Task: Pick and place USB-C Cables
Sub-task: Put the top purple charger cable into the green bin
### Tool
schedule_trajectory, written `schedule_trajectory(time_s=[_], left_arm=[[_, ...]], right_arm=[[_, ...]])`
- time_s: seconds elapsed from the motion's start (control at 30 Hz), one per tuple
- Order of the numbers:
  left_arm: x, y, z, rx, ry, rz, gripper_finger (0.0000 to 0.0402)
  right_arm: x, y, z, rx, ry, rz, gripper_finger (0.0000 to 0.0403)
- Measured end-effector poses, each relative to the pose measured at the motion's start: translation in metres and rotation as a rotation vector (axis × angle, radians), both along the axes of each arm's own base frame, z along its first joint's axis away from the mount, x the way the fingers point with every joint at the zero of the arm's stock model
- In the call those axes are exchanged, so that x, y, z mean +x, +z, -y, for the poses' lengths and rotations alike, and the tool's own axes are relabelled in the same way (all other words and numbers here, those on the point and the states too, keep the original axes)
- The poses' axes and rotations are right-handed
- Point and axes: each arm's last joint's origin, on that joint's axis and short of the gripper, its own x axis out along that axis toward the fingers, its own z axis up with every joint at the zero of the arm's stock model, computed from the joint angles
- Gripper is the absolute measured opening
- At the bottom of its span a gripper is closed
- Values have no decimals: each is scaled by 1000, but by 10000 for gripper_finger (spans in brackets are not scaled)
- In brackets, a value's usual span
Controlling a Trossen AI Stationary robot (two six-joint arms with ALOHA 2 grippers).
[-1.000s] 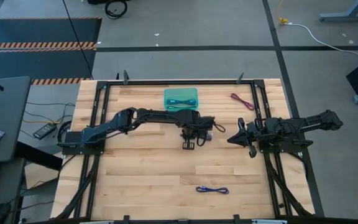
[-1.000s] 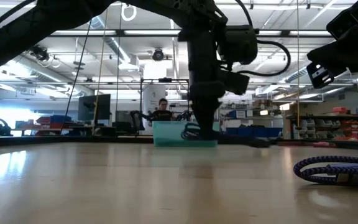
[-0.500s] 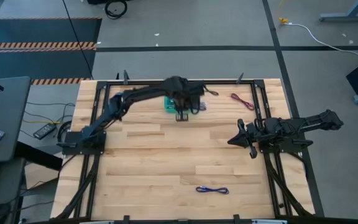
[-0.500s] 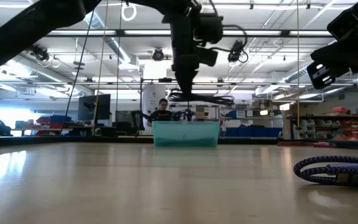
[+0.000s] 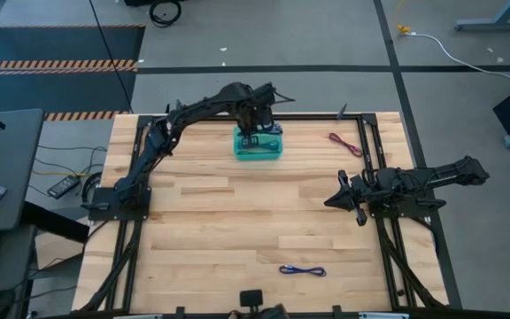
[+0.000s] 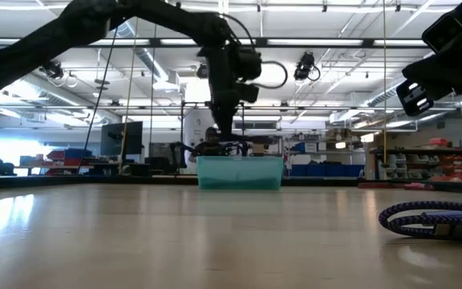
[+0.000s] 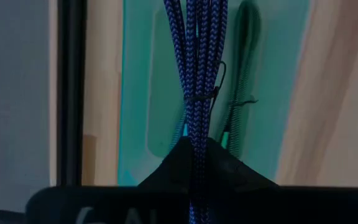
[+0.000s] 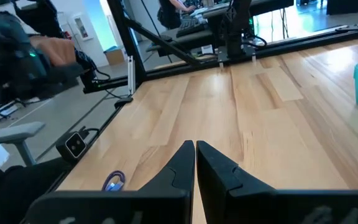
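Observation:
My left gripper [image 5: 253, 135] [image 6: 223, 135] hangs over the teal tray [image 5: 275, 151] [image 6: 239, 173] near the table's far edge, shut on a dark blue-purple USB-C cable bundle [image 7: 197, 62] [image 6: 229, 147]. A green cable [image 7: 244, 74] and a teal cable [image 7: 179, 132] lie on the tray floor [image 7: 148, 81]. A maroon cable [image 5: 344, 143] lies on the table right of the tray. Another blue-purple bundle [image 5: 303, 270] [image 6: 435, 218] [image 8: 114, 181] lies near the near edge. My right gripper [image 5: 331, 198] [image 8: 195, 149] waits shut at mid-right. My left gripper pinches the blue-purple bundle between its two fingers [image 7: 229, 168], coming from above and pointing down. The fingers hide the exact spot; the strands [image 7: 196, 134] run out from them past a thin tie [image 7: 202, 96]. The bundle is lifted clear, just above the tray.
A black frame rail [image 5: 264, 115] runs along the far edge right behind the tray, and more rails run down both sides [image 5: 374, 168]. Bare wood [image 5: 237, 221] spreads across the middle of the table. A person sits in the room beyond the tray [image 6: 209, 140].
My left gripper has carried the blue-purple bundle from the table's middle toward the far edge, lifting it clear of the wood, and now holds it higher, just over the tray. The right arm has kept still.

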Motion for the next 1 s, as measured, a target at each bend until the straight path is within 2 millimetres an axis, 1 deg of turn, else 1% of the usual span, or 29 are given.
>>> schedule_trajectory(time_s=[0.1,0.2,0.33,0.4,0.47,0.6,0.73,0.87,1.0], left_arm=[[-4,-18,-4,-50,-1,-24,22],[-1,-37,-5,-42,-16,-16,22],[1,-49,-8,-15,-29,9,23],[-1,-56,-10,-4,-17,-3,35],[-6,-62,-15,-8,6,-19,56],[-14,-68,-22,-17,54,-42,107],[-14,-68,-23,-15,65,-38,149],[-12,-68,-20,-18,59,-40,173],[-10,-65,-16,1,40,-57,183]], right_arm=[[0,-1,0,-1,0,-5,23],[0,-1,0,-3,1,-8,23],[0,-1,0,-11,1,-6,23],[0,-1,0,-12,2,-6,23],[0,-1,0,-13,1,-5,23],[0,-1,0,-23,2,-2,23],[0,-1,0,-34,0,0,23],[0,-1,1,-40,-6,2,23],[0,-1,1,-40,-8,2,23]])
